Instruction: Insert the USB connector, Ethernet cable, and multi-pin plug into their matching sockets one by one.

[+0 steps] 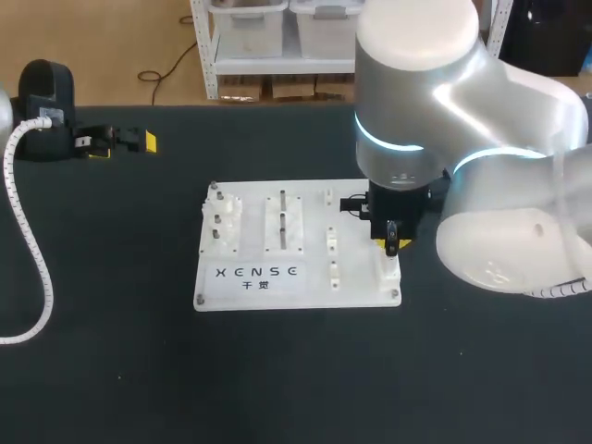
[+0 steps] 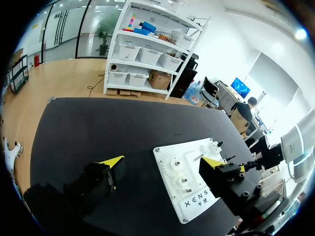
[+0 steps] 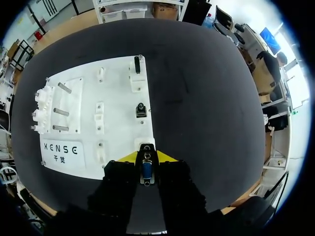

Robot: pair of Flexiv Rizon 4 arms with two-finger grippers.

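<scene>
A white socket board [image 1: 248,289] lies mid-table. My right gripper [image 1: 391,242] hangs over its right edge, near the front corner. In the right wrist view that gripper [image 3: 146,158] is shut on a small metal multi-pin connector [image 3: 146,169] with a blue insert. The connector stands upright right at a white socket block [image 3: 146,146] on the board [image 3: 118,103]. Two dark plugs [image 3: 141,109] [image 3: 137,64] stand in other blocks farther along the same edge. My left gripper [image 1: 125,143] rests open at the table's far left, empty. In its own view the left gripper [image 2: 162,162] faces the board [image 2: 192,196].
Metal pins and white fixtures [image 1: 222,222] fill the board's left part, and slotted blocks [image 1: 283,222] its middle. A white coiled cable [image 1: 28,250] hangs along my left arm. The black tabletop [image 1: 296,388] stretches all around the board.
</scene>
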